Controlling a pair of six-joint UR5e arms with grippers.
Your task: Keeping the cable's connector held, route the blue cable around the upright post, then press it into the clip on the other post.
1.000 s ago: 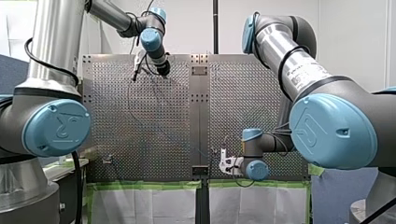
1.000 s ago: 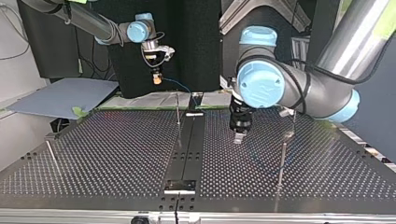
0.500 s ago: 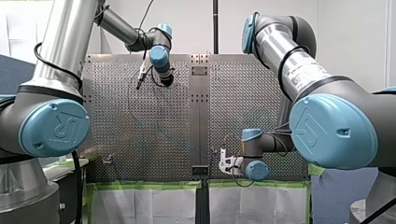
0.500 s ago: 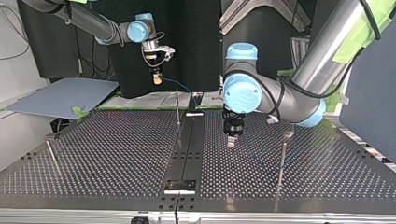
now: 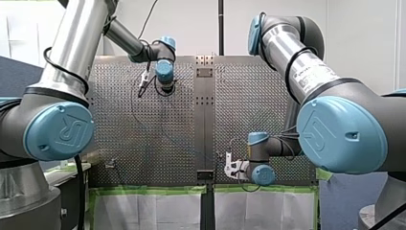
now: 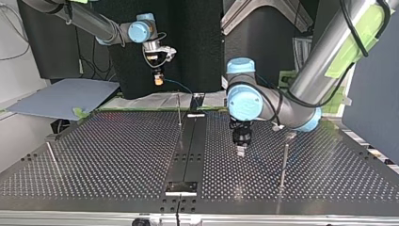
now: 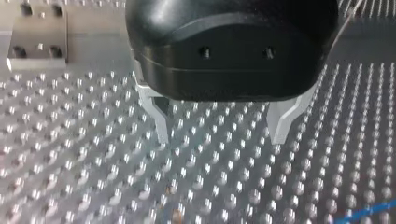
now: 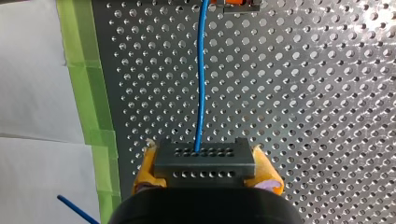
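My right gripper (image 8: pixel 205 179) has its yellow pads shut on a dark grey connector block (image 8: pixel 204 161). The blue cable (image 8: pixel 201 84) runs straight out of the connector, ahead of the fingers, over the perforated table. In the top view this gripper (image 6: pixel 158 81) hangs above the far edge, and the cable (image 6: pixel 181 87) trails down towards a thin upright post (image 6: pixel 179 109). My left gripper (image 7: pixel 222 135) is open with nothing between its metal fingers (image 7: pixel 161 123), just above the holes. It (image 6: pixel 241 150) stands beside a second post (image 6: pixel 284 160) that carries a clip (image 6: pixel 290 135).
A dark central rail (image 6: pixel 188 150) splits the table, with a metal block (image 7: pixel 37 39) near my left gripper. A third short post (image 6: pixel 52 157) stands at the top view's left. Green tape (image 8: pixel 88 88) and white sheeting line the table's edge. A grey board (image 6: pixel 66 96) lies beyond that edge.
My left arm has swung and its open gripper has come lower and nearer the top view's front edge, close to the table. My right arm has held still with the connector.
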